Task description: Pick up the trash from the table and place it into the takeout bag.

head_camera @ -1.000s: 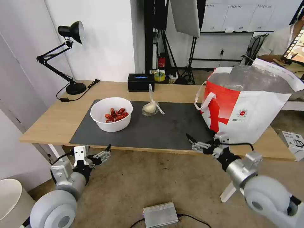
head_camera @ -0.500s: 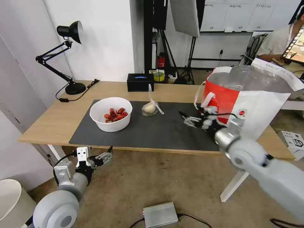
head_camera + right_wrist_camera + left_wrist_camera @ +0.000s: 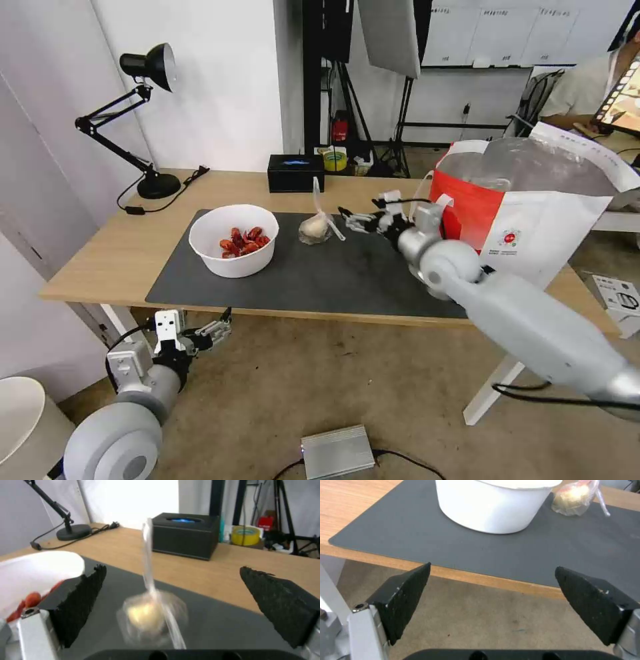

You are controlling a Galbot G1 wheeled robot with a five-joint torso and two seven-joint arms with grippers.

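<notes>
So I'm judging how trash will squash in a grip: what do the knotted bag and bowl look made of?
Knotted bag: thin clear plastic film, glossy and crinkled, with a beige lump showing through. Bowl: smooth, opaque white, probably rigid plastic; it could be coated paper.

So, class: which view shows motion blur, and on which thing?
Right wrist view: the knotted bag smears between the open right gripper fingers, while the tissue box stays fairly crisp. Left wrist view: the bowl is sharp. Head view: straight edges bow near the borders.
</notes>
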